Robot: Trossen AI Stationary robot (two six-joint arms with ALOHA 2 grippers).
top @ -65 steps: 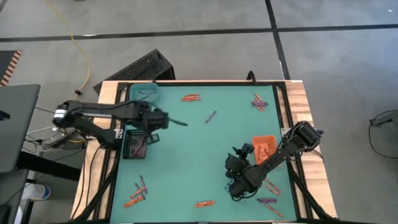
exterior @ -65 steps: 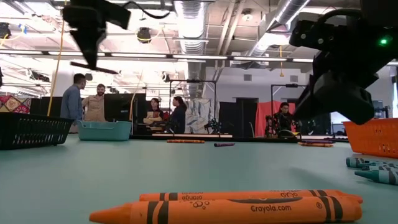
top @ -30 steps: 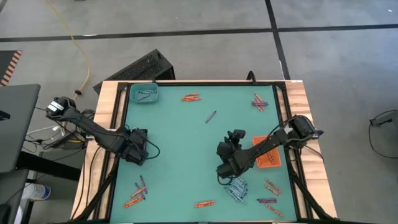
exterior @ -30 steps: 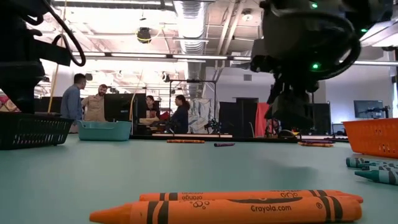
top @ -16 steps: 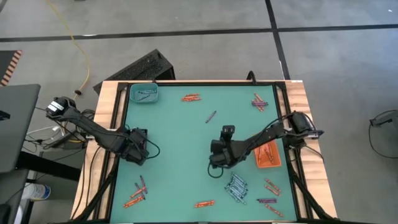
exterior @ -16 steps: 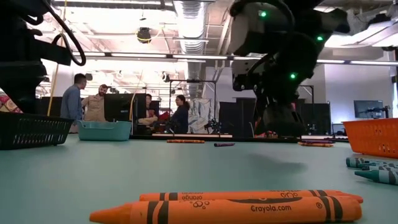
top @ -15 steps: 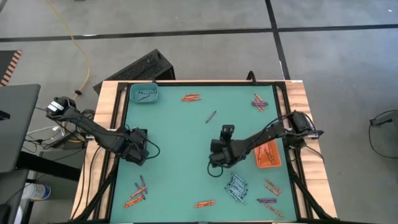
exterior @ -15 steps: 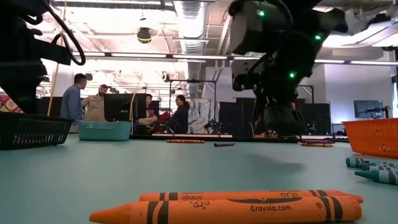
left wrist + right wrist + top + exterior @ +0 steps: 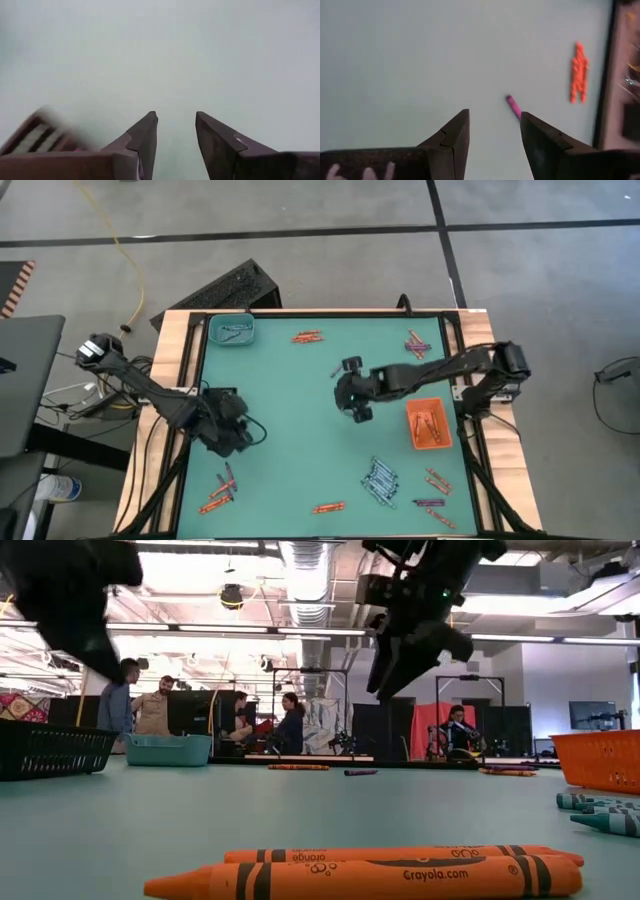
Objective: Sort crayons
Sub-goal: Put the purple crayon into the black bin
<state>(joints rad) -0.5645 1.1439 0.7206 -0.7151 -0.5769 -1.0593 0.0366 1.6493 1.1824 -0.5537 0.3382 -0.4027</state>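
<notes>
1. The right gripper hung above the middle of the green table, its fingers spread apart with nothing between them.
2. Ahead of that gripper, in its wrist view, lay a single purple crayon on bare mat, and farther off a small bunch of orange crayons.
3. In the high view the same purple crayon lay just beyond the right gripper, toward the far edge, with the orange bunch past it.
4. The left gripper sat near the table's left edge, its fingers parted over plain mat and empty; a dark tray's corner showed blurred beside it.
5. An orange tray lay to the right of the right gripper, with orange crayons inside.
6. A pile of blue-grey crayons lay nearer the front, below the orange tray.
7. A teal tray stood at the far left corner.
8. More mixed crayons lay at the front left, the front centre, the front right and the far right corner.
9. In the low view, two orange crayons lay closest to the camera, and people stood in the room behind.
</notes>
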